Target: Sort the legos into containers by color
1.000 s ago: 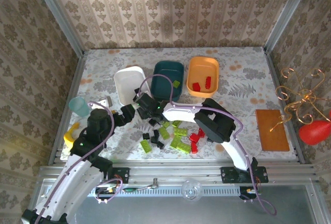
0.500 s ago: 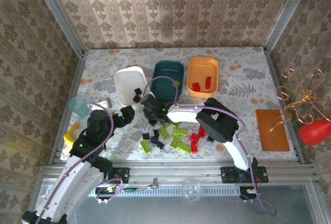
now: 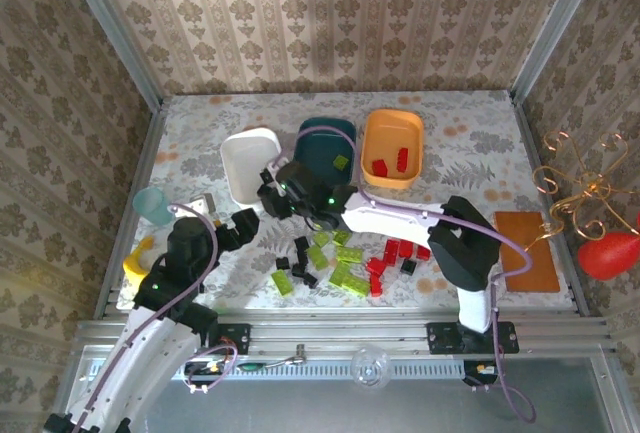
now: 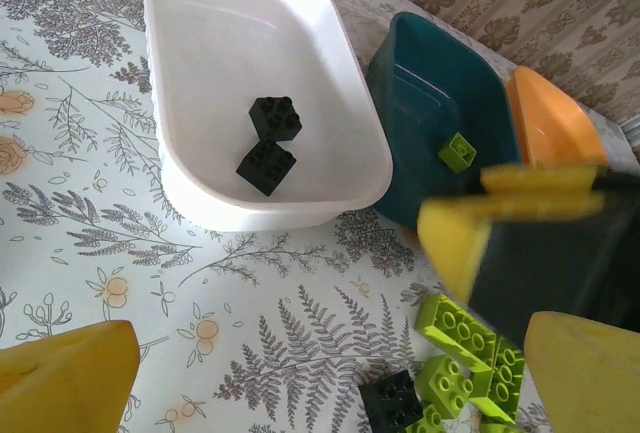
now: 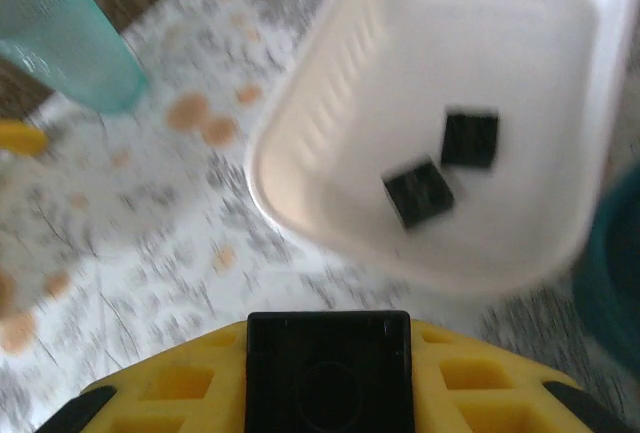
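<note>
Left of the middle tray (image 3: pixel 322 151), another tray (image 3: pixel 250 153) holds two bricks (image 4: pixel 266 166); before the middle tray, loose bricks (image 3: pixel 347 253) lie on the bench (image 3: pixel 470 143).

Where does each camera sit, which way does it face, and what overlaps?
Top external: above and behind the arms, looking down on the table; left arm and right arm show.
Left wrist: low, facing the white tray and dark teal tray; own fingertips at bottom corners.
Right wrist: looking down at the white tray; own fingers clamp a black brick.
Shared: both wrist views show the tray's two black bricks.
</note>
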Tool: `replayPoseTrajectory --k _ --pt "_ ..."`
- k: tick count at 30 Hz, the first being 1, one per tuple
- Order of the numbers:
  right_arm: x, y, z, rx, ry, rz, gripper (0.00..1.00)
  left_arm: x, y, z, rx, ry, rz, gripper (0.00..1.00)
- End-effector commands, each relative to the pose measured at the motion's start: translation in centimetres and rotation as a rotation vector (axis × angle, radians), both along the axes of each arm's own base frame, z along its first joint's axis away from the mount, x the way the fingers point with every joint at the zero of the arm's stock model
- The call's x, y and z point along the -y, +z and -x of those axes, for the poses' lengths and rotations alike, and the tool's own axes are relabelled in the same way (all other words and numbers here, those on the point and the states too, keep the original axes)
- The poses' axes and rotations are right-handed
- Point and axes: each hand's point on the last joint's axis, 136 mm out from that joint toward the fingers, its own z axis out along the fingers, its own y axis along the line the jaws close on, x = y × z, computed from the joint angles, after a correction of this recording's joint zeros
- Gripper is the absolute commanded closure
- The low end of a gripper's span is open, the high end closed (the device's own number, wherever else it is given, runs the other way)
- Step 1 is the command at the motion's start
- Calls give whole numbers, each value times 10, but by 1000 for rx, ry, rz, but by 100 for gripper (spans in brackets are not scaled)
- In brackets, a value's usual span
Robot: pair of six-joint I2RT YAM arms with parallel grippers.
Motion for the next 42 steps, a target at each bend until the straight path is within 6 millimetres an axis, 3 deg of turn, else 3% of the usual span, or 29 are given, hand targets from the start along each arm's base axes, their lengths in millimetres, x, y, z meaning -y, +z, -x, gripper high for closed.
replayPoseTrajectory --k 1,8,10,12,14,17,20,23,27,33,38,42 --pt "-6 -33 -17 -77 13 72 75 -2 -2 4 -19 13 4 0" --pt "-31 -18 -80 -105 -38 29 71 -2 -4 6 -40 9 8 0" --pt "-33 -10 -94 -107 -57 19 59 -1 -4 6 -44 8 12 0" --pt "-35 0 -102 -121 -52 0 39 0 -4 7 -49 4 14 0" --pt "-35 15 -104 -116 -49 -20 30 1 -6 7 -58 -1 15 0" --pt "-29 37 -99 -81 -44 -40 26 3 -9 7 -75 -7 13 0" --pt "-13 53 -88 -61 -65 -60 25 6 -9 5 -82 -20 17 0" --pt "11 57 -69 -79 -100 -69 24 17 -9 6 -86 -66 16 0" --pt "51 36 -31 -159 -139 -48 23 28 -15 4 -95 -109 17 0" --pt "120 -36 22 -276 -213 119 23 44 -33 6 -135 -170 -48 2" --pt "172 -89 49 -354 -278 336 25 50 -42 6 -150 -194 -71 1" --pt "181 -104 55 -351 -259 363 24 52 -45 6 -149 -200 -64 0"
